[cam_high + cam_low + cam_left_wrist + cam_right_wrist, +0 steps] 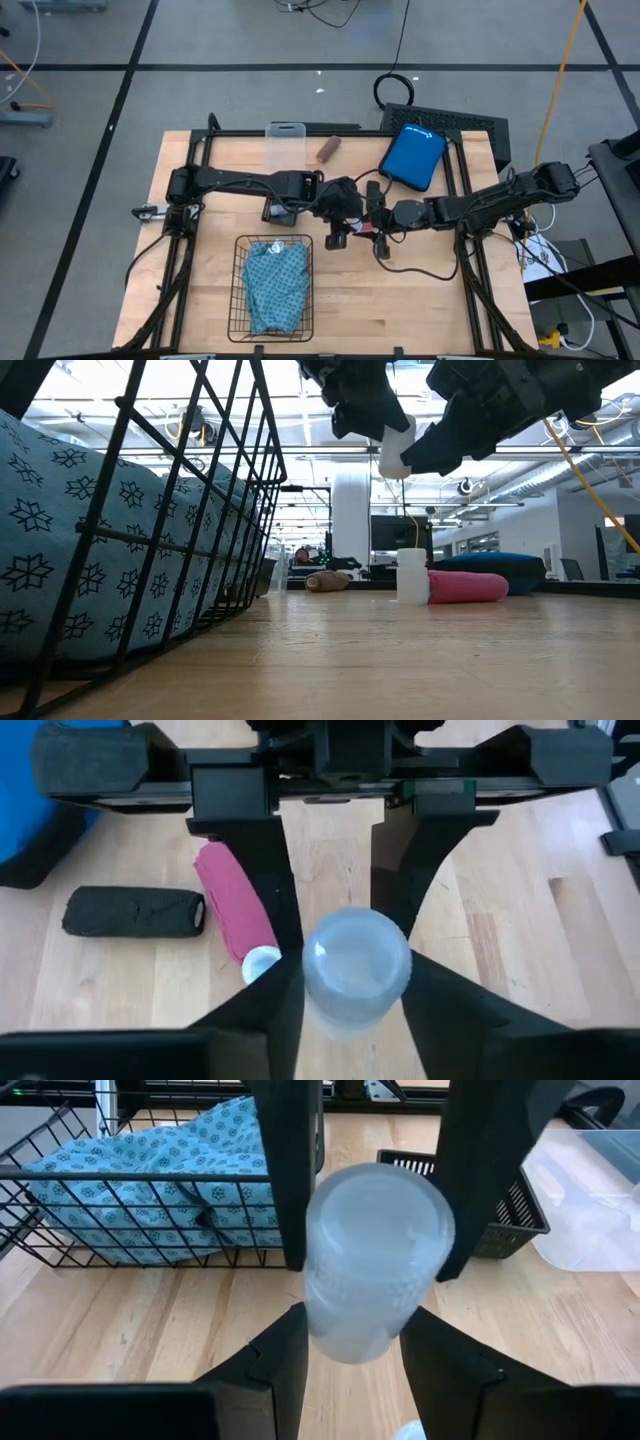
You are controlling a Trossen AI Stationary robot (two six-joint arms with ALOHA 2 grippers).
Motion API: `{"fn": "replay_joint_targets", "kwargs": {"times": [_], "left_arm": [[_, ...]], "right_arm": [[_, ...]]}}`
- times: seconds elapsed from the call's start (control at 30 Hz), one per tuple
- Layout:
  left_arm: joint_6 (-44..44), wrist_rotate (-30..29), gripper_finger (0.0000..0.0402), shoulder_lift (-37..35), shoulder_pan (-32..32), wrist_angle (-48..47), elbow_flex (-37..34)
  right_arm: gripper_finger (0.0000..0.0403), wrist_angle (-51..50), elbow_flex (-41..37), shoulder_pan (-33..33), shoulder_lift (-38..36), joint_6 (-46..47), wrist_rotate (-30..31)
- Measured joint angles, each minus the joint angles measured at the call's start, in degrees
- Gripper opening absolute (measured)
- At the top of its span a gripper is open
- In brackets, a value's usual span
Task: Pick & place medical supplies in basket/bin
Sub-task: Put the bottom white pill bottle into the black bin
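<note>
A small white vial [395, 452] hangs in the air over the table's middle, between my two grippers. My left gripper [352, 1005] comes at it from the table's left and my right gripper [350, 1345] from the right; only the right is shut on it. A second vial [411, 575] stands on its base on the table beside the pink roll [465, 586]. The folded teal cloth [277, 282] lies inside the black wire basket [240, 300]. A black roll [135, 912] lies by the pink roll [235, 910], and a brown roll [327, 150] lies near the far edge. My left gripper has its two fingers open around the vial's round side [318, 992], slanting down from the table's left. The vial is lifted clear of the table. My right gripper pinches the same vial by its side [322, 1320] between its two fingers, coming nearly level from the table's right. Its fingers [275, 890] stand opposite my left ones, with the vial between both pairs.
A blue pouch [412, 155] lies at the far right. A clear plastic box [287, 145] stands at the far edge. A small black tray [510, 1205] sits under my left arm, beyond the basket [60, 1220]. Bare wood lies right of the basket.
</note>
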Motion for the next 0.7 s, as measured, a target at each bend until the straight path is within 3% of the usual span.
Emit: {"fn": "replay_joint_targets", "kwargs": {"times": [0.17, 0.37, 0.57, 0.7], "left_arm": [[-0.14, 2.28, 0.0136, 0.00, 0.13, 1.09, -0.02], [-0.10, 2.54, 0.0174, 0.00, 0.13, 2.12, -0.02], [-0.10, 2.89, 0.0130, 0.00, 0.20, 2.74, 0.02], [-0.10, 2.91, 0.0130, -0.02, 0.23, 2.63, 0.02]], "right_arm": [[0.0135, 0.04, 0.00, 0.02, -0.07, 0.35, -0.20], [0.0135, 0.37, 0.00, 0.02, -0.07, 0.15, -0.20], [0.0135, -0.20, -0.04, 0.02, 0.02, 0.08, -0.24], [0.0135, -0.20, -0.04, 0.02, 0.02, 0.07, -0.22]]}}
